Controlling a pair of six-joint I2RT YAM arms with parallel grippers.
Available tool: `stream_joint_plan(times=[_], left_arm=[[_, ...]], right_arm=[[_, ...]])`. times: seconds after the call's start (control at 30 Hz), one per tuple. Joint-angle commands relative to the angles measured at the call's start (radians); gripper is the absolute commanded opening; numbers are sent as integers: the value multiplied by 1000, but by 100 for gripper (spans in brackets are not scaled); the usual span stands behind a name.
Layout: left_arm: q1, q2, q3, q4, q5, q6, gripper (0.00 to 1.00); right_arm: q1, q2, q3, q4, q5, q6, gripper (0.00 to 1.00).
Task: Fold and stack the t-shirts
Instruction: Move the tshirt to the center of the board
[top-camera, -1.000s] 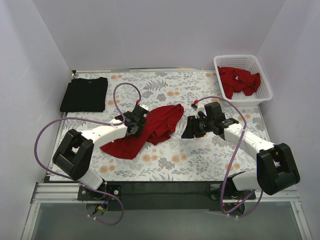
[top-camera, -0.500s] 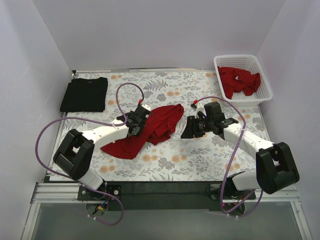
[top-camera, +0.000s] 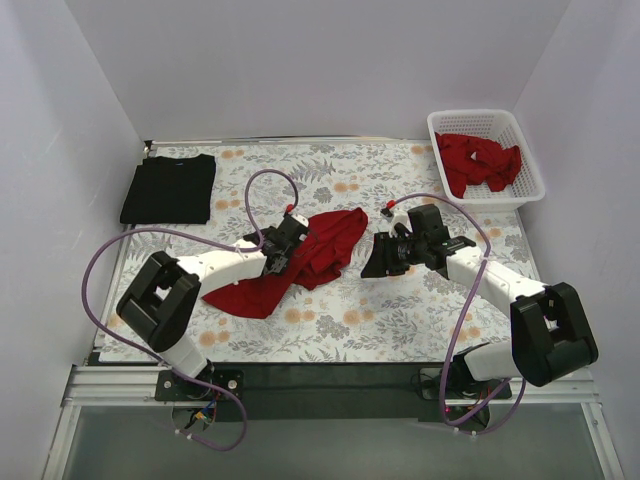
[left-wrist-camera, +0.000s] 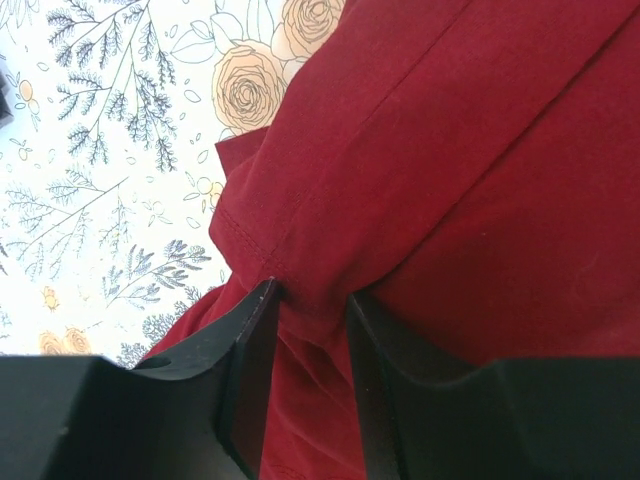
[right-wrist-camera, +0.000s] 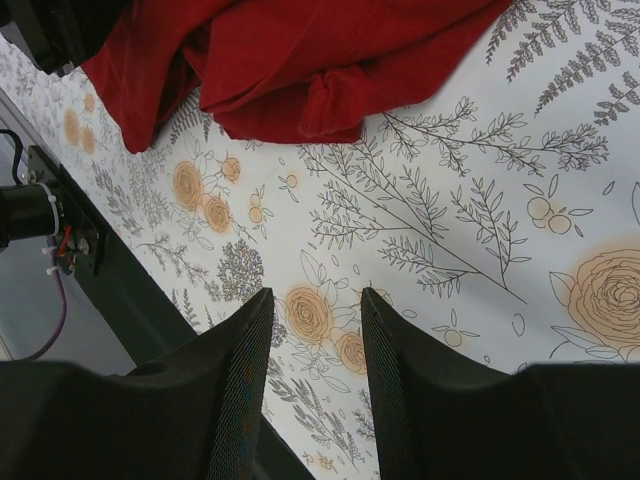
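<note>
A crumpled red t-shirt (top-camera: 300, 255) lies mid-table on the floral cloth. My left gripper (top-camera: 281, 258) is on it, closing on a fold of the shirt near a stitched hem (left-wrist-camera: 310, 300); red cloth (left-wrist-camera: 480, 180) fills the left wrist view. My right gripper (top-camera: 374, 262) is open and empty, just right of the shirt, above the cloth; the shirt's edge (right-wrist-camera: 300, 70) shows ahead of its fingertips (right-wrist-camera: 262, 300). A folded black t-shirt (top-camera: 170, 187) lies at the back left. More red t-shirts (top-camera: 480, 162) sit in the basket.
A white lattice basket (top-camera: 530, 185) stands at the back right corner. White walls close in the table on three sides. The table's dark front edge (right-wrist-camera: 130, 300) shows in the right wrist view.
My left gripper has moved very slightly right over the red shirt, which lies as before. The right arm has barely moved.
</note>
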Motion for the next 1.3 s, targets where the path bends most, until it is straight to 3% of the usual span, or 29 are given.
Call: stream_joint_plan(times=[0.0,0.13,0.27,0.43,0.7,0.83,1.1,1.27], left_arm=[[-3,3,25,18,-52,17,32],[-7,-8,26,17,-74,20,23],[-7,-39,49,4,-77,23,21],[-7,-77,74,-8,-89,31,0],[-7,-109,127,-39,-131,44,0],[5,-129,195,-72,-166,49,0],[46,-207,238,-105,-177,31,0],[59,-238,232,-105,-163,21,0]], right_arm=[[4,2,-15,39,-22,6,40],[4,5,-14,39,-17,5,40],[4,8,1,39,3,-2,39],[5,37,46,38,41,-17,38],[62,123,156,67,110,18,37],[119,207,231,70,180,55,44],[151,321,376,74,420,207,48],[179,430,437,77,429,273,49]])
